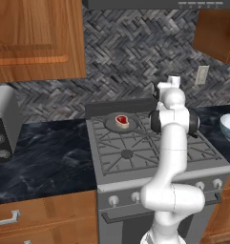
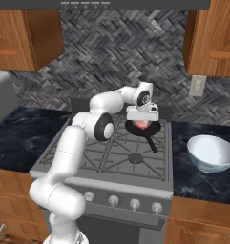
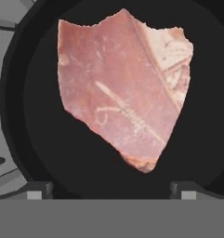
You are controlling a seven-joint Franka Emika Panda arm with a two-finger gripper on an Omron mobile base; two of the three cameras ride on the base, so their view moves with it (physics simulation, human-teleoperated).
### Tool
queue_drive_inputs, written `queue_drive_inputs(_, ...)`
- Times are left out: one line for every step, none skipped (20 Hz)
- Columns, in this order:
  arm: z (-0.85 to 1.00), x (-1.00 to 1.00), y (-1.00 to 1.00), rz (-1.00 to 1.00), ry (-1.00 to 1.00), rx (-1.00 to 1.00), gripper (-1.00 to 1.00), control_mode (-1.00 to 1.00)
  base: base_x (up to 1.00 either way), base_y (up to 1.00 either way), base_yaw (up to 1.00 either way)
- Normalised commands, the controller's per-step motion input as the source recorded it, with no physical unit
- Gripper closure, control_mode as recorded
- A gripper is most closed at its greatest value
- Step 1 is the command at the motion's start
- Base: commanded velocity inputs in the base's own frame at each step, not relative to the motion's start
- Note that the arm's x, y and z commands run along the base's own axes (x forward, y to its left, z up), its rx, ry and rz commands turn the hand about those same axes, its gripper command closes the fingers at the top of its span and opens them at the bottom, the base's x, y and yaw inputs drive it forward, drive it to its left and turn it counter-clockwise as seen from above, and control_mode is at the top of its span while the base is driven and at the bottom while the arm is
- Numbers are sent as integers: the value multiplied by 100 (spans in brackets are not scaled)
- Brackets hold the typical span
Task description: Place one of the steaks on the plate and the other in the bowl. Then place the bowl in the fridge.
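The gripper (image 3: 111,189) hangs straight above the steak (image 3: 122,88), its fingers (image 3: 39,189) spread wide and empty. The steak lies flat in the dark pan (image 3: 76,167), centred ahead between both fingertips, its long axis running away from the fingers.

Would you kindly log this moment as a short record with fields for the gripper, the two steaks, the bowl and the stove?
gripper: open, hovering just above the steak in the dark pan, holding nothing
steak under gripper: lies flat in the dark pan
other steak: lies in a grey pan on the stove's back left burner
bowl: white, holds nothing, on the dark counter right of the stove
stove: grey gas range with front knobs
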Motion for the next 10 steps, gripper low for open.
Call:
queue_drive_inputs(-17,6,-6,0,0,0,-100,-100,0,0,0)
queue_drive_inputs(-19,7,-7,0,0,0,-100,-100,0,0,0)
queue_drive_inputs(-24,14,-15,0,0,0,-100,-100,0,0,0)
queue_drive_inputs(-27,21,-16,0,0,0,-100,-100,0,0,0)
queue_drive_inputs(-30,19,-18,0,0,0,-100,-100,0,0,0)
queue_drive_inputs(-25,19,-18,0,0,0,-100,-100,0,0,0)
queue_drive_inputs(-21,30,-11,0,0,0,-100,-100,0,0,0)
queue_drive_inputs(-13,24,0,0,-3,0,-100,-100,0,0,0)
queue_drive_inputs(-14,26,0,0,-3,2,-100,-100,0,0,0)
queue_drive_inputs(-11,23,-1,1,-1,3,-100,-100,0,0,0)
